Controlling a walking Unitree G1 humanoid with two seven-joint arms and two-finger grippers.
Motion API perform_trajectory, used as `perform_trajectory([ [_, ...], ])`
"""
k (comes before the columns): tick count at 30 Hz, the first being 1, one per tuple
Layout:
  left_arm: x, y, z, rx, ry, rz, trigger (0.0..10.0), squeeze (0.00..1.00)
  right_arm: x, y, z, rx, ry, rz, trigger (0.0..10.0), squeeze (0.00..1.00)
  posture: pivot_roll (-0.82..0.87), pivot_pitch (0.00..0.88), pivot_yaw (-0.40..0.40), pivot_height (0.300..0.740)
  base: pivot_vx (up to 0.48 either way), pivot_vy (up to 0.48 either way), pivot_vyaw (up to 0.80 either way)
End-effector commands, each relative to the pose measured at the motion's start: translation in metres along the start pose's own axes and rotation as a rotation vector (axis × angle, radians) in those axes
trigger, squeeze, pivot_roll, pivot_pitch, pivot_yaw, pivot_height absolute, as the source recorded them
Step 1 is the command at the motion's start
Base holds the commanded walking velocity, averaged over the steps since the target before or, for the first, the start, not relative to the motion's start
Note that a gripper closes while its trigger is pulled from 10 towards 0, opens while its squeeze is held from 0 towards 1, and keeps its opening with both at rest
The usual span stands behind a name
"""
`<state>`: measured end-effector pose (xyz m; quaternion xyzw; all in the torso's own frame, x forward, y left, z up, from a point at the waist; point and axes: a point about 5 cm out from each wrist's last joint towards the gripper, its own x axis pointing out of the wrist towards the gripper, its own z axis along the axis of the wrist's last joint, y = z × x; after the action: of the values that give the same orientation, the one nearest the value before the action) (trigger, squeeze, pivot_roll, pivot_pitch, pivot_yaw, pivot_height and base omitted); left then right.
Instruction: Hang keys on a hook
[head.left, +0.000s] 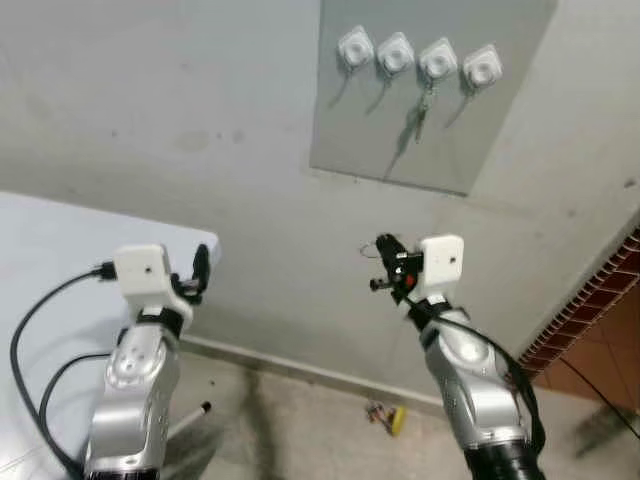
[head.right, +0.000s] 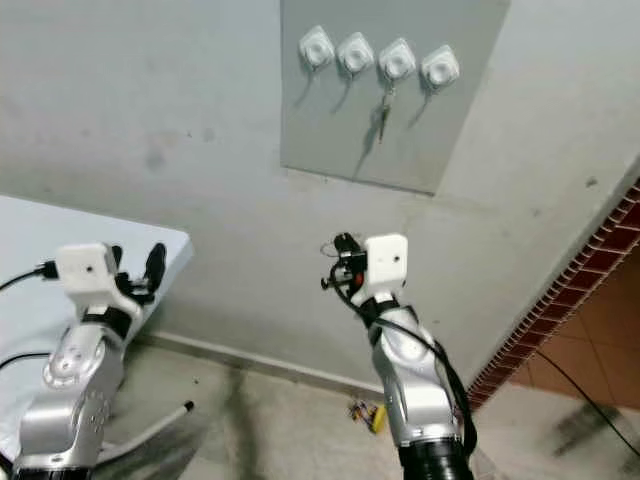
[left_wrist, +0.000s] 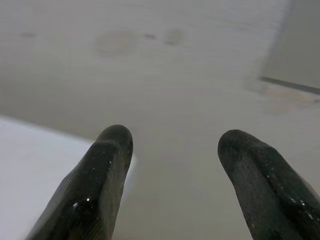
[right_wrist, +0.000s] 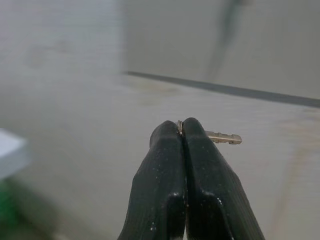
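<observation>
Left eye view takes in a broad grey wall (head.left: 200, 120), and fixed high on it a flat grey panel (head.left: 430, 120) with a slanted lower edge. Along the panel's top runs a row of four white hooks (head.left: 418, 57); one set of keys (head.left: 421, 118) already hangs straight down from the third hook, well clear of the panel's lower edge. A pale table (head.left: 60, 260) comes in from the robot's left, its rounded corner just beside the left gripper (head.left: 201, 268), whose fingers stand wide apart with nothing between them, pointing up at the bare wall. A strip of brick (head.left: 600, 300) borders the wall at the robot's right.

Below the panel, with open wall all round it, the right gripper (head.left: 384, 262) is raised with its two fingers pressed tight together on a key (right_wrist: 223, 137). In the right wrist view the key's blade sticks out sideways from the pinched tips, its long axis lying across the fingers rather than along them.

Down on the floor near the skirting lies a small yellow object (head.left: 388, 414), too blurred to name
</observation>
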<state>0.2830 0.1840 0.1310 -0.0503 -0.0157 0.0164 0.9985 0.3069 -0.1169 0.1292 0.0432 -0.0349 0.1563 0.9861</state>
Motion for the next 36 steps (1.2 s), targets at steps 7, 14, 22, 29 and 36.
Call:
perform_trajectory([
  [7, 0.001, -0.010, 0.002, 0.003, -0.001, -0.037, 10.0, 0.00, -0.002, -0.010, 0.005, -0.013, -0.017, -0.024, 10.0, 0.00, -0.07, 0.000, -0.025, 0.740, 0.480, 0.000, 0.00],
  [14, 0.000, -0.013, 0.004, 0.043, -0.020, -0.028, 10.0, 0.00, -0.003, -0.009, 0.004, -0.012, -0.014, -0.021, 10.0, 0.00, -0.07, 0.000, -0.026, 0.740, 0.359, 0.000, 0.00],
  [22, -0.004, -0.034, 0.015, 0.085, -0.106, -0.191, 10.0, 0.00, -0.005, -0.008, 0.002, -0.018, -0.005, 0.000, 10.0, 0.00, -0.07, 0.000, -0.029, 0.740, 0.000, 0.000, 0.00],
  [29, -0.005, -0.042, 0.019, 0.127, -0.132, -0.265, 10.0, 0.00, -0.004, -0.005, 0.003, -0.021, -0.005, 0.028, 10.0, 0.00, -0.07, 0.005, -0.031, 0.740, 0.000, 0.000, 0.00],
  [36, -0.003, -0.056, 0.037, 0.164, -0.188, -0.386, 10.0, 0.00, 0.008, 0.007, 0.025, -0.022, -0.072, 0.168, 10.0, 0.00, -0.07, 0.018, -0.033, 0.740, 0.000, 0.000, 0.00],
])
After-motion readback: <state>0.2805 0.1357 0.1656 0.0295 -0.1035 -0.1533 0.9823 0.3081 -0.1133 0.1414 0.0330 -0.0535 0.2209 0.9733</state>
